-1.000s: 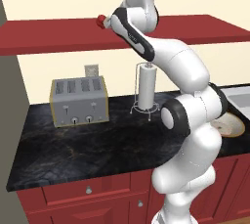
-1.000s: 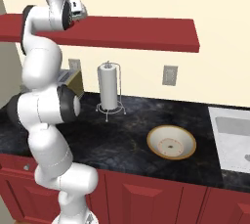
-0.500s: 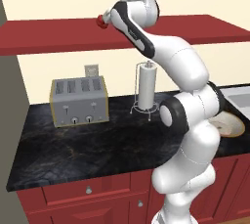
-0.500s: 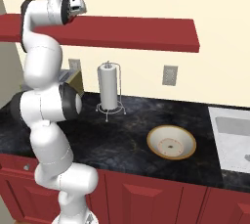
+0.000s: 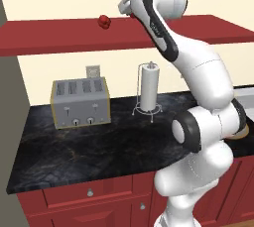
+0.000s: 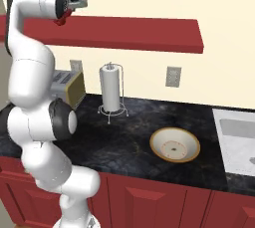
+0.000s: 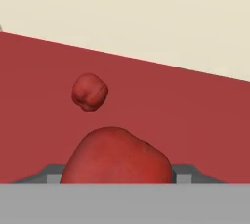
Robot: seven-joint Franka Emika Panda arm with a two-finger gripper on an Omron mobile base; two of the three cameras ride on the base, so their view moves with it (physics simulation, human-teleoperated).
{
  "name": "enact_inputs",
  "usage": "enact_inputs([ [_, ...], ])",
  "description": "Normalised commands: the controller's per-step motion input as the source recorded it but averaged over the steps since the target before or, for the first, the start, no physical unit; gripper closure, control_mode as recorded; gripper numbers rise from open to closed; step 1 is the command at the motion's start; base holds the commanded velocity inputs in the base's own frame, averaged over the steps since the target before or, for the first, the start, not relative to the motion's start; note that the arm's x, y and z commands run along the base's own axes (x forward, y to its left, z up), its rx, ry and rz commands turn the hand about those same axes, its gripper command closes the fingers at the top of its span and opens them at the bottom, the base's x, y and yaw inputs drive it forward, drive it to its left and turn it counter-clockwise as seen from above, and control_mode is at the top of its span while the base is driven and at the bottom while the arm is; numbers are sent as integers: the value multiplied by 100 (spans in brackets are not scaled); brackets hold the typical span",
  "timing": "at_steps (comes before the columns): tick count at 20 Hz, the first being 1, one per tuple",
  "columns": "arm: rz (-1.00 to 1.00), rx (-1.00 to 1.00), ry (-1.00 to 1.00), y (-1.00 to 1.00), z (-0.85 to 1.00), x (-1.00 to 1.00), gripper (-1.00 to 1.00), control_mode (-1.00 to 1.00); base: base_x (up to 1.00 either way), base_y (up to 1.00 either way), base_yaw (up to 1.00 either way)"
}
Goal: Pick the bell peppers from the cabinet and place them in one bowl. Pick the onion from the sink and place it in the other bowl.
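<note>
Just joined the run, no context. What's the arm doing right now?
The arm is carrying one of the peppers away from the cabinet. In the hand view, one pepper sits right at the claw, though the fingers are hidden. The second pepper sits on the cabinet, apart from it. The tan bowl on the counter holds nothing, and the sink is off to the right.

The arm reaches up high, its upper link bent over at the top. The gripper (image 6: 63, 19) sits at shelf height, its 2 fingers hidden, closed around a bell pepper (image 7: 117, 157).
</note>
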Motion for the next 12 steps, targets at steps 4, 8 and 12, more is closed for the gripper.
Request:
enact_inputs([
  [4,0,9,-14,-31,-21,-100,100,-100,0,0,0],
  [8,0,5,-5,-33,-26,-100,100,-100,0,0,0],
  [12,0,1,0,-33,-37,-100,100,-100,0,0,0],
])
